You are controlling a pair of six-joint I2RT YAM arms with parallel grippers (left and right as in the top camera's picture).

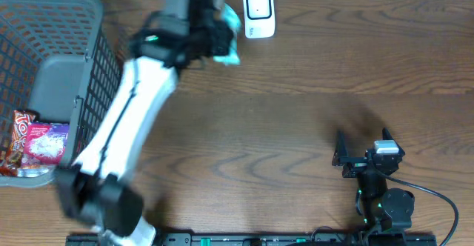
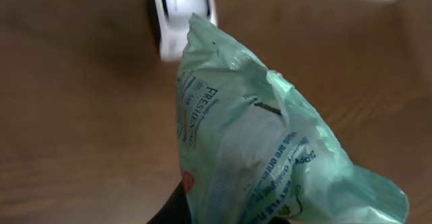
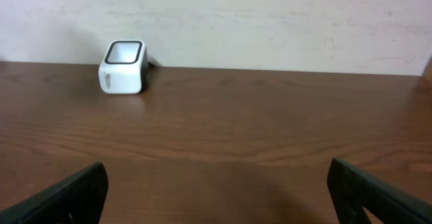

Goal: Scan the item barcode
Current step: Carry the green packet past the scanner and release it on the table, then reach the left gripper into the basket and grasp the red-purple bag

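We are pinching the green packet in our left tool just beside the scanner, carrying it over the desk; our right tool is sitting spread.

We record the basket at the left edge of the desk, with snack packets lying in its near end. The scanner stands at the far edge, near the middle. The pouch sits in the left end effector, above the desk, just left of the scanner. The right end effector is at the near right, well apart from both, with the scanner ahead and to its left.
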